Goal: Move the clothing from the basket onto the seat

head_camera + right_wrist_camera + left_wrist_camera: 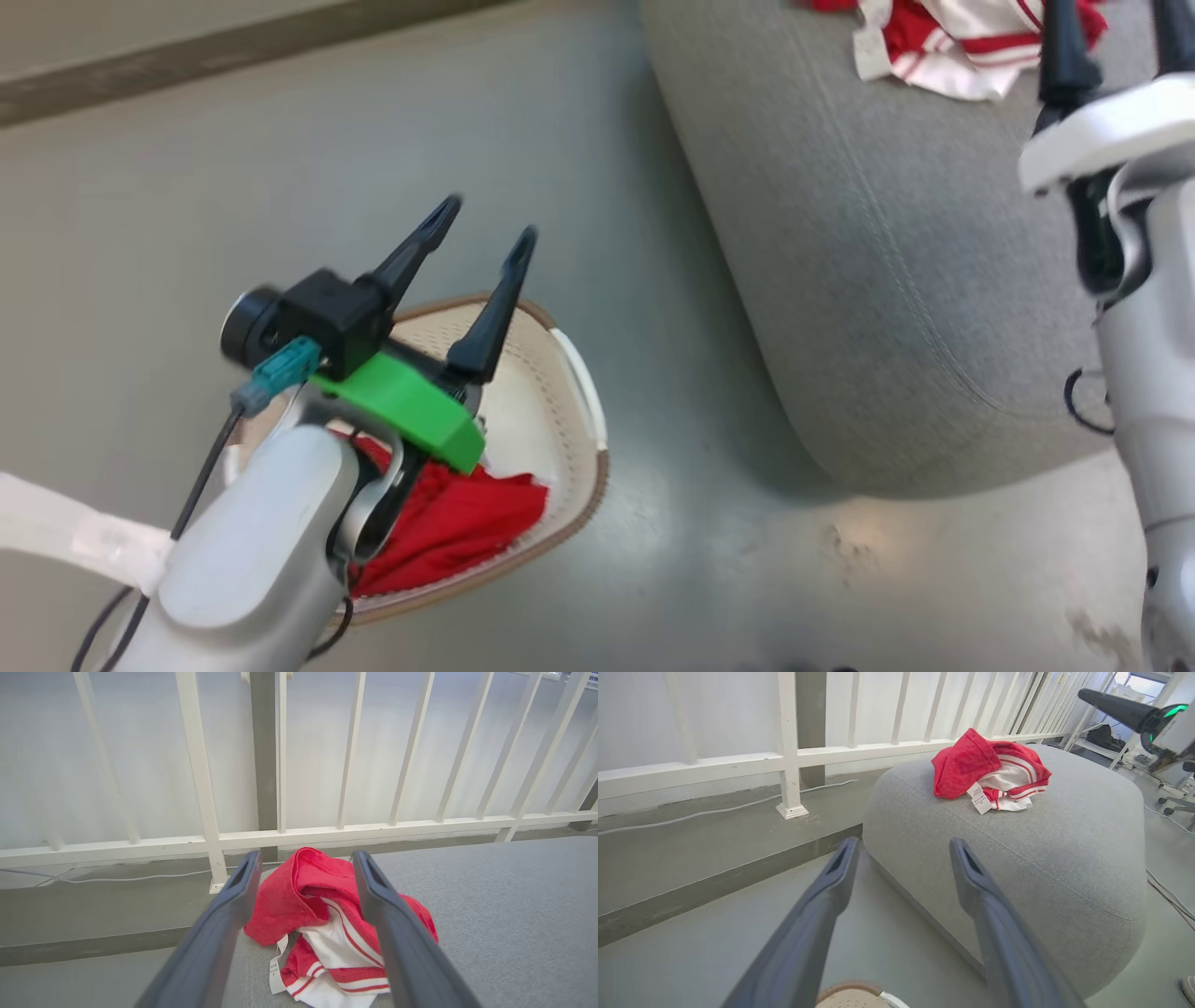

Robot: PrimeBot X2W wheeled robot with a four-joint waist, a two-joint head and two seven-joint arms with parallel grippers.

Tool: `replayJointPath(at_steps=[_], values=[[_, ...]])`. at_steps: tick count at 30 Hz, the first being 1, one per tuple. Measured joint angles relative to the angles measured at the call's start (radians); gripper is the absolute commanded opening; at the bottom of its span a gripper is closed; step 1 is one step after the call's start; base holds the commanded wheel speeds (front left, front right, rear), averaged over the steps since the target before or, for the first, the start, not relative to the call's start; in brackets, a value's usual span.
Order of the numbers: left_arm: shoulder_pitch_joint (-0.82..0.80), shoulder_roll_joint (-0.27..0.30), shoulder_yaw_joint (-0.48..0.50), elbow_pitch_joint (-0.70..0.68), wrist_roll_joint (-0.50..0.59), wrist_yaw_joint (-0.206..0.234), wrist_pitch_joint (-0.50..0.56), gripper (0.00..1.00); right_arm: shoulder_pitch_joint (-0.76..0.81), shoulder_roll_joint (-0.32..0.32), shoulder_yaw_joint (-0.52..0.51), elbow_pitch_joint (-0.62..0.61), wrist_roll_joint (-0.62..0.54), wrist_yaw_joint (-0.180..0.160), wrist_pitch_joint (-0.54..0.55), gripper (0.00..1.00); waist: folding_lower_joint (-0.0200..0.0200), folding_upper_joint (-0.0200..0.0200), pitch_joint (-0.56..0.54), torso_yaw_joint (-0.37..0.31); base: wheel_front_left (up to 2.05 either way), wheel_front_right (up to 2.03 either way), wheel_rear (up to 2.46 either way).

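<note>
The cream basket (571, 392) stands on the floor at the lower left, and a red piece of clothing (467, 523) lies bunched in it. My left gripper (490, 219) hovers above the basket, open and empty; its wrist view also catches the basket rim (850, 994). To the right is the grey seat (887, 261), with a red-and-white garment (952, 47) lying on top. My right gripper (1116, 33) is over the seat, open, just short of that garment (317, 905). The left wrist view shows the same garment (990, 772) on the seat (1017, 868).
Grey floor (653, 560) separates basket and seat. A white railing (280, 835) with a cable along its base runs behind the seat. A raised dark floor edge (714, 886) lies to the left. Office gear (1106, 737) stands at the far right.
</note>
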Motion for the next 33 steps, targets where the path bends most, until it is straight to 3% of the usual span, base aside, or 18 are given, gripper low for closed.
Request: replayJointPath(at_steps=[18, 33], values=[[0.25, 0.018, 0.18, 0.088, -0.058, 0.112, -0.026, 1.0, 0.311, 0.116, 0.066, -0.105, -0.031, 0.004, 0.0, 1.0, 0.0, 0.0, -0.228, 0.195, 0.0, 0.0, 0.0], [0.443, 0.032, 0.377, 0.011, -0.031, 0.135, -0.026, 1.0, 0.519, 0.151, 0.096, -0.201, -0.028, -0.024, 0.0, 1.0, 0.0, 0.0, -0.354, 0.258, 0.0, 0.0, 0.0]])
